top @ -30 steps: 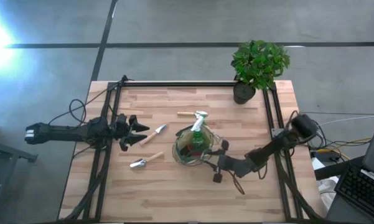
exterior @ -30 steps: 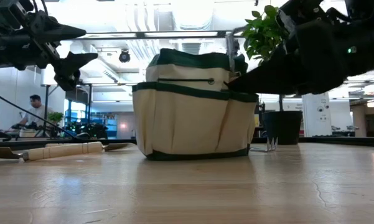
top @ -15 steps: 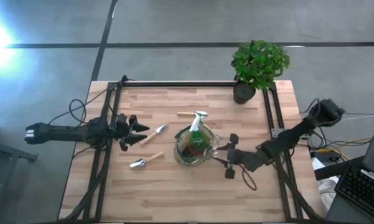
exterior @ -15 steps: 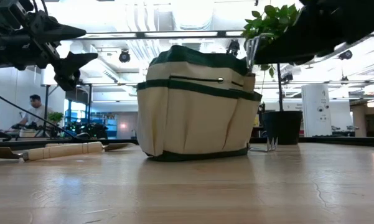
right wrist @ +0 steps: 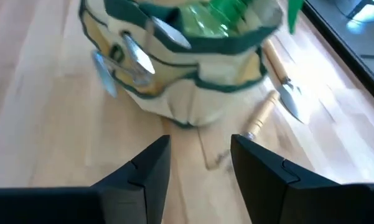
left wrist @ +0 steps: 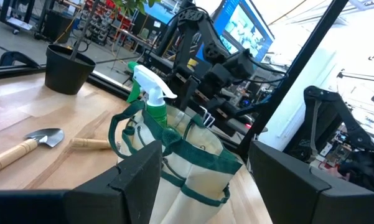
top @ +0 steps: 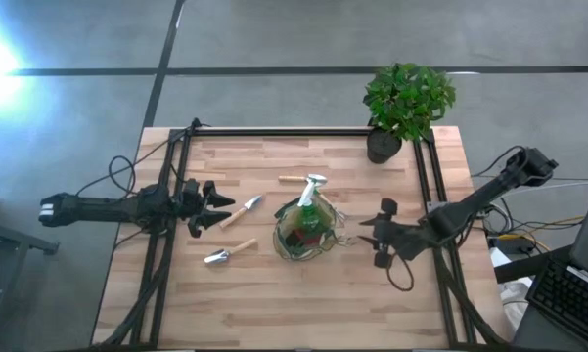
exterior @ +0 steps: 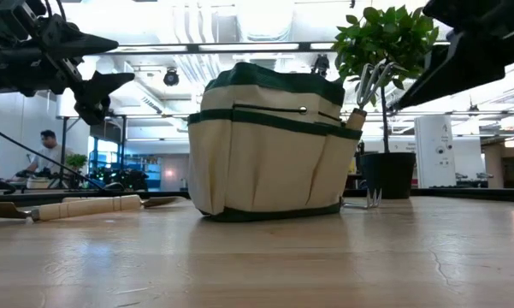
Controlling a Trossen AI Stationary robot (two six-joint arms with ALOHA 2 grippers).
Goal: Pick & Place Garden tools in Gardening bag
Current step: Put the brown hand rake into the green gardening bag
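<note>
The gardening bag point(top: 306, 231), cream with dark green trim, stands mid-table on its base. A green spray bottle point(left wrist: 150, 94) sticks up out of it. A silver fork tool point(exterior: 369, 82) stands in the bag's side pocket, head up. Two wooden-handled trowels point(top: 240, 212) point(top: 228, 255) lie flat left of the bag, and a third tool point(top: 294, 179) lies beyond it. My right gripper point(top: 372, 233) hangs open and empty above the table, right of the bag point(right wrist: 174, 50). My left gripper point(top: 220, 205) waits open at the left, level, pointing at the bag point(left wrist: 180, 168).
A potted green plant point(top: 407, 102) in a black pot stands at the table's far right corner. Black frame rails point(top: 423, 176) run along the table's left, far and right sides. Bare wood lies near the front edge point(top: 294, 313).
My right gripper has drawn back from the bag toward the table's right edge and risen, tipping nearer to straight down. The bag's side, pressed in a second ago, has sprung back upright. The fork tool now stands alone in the side pocket.
</note>
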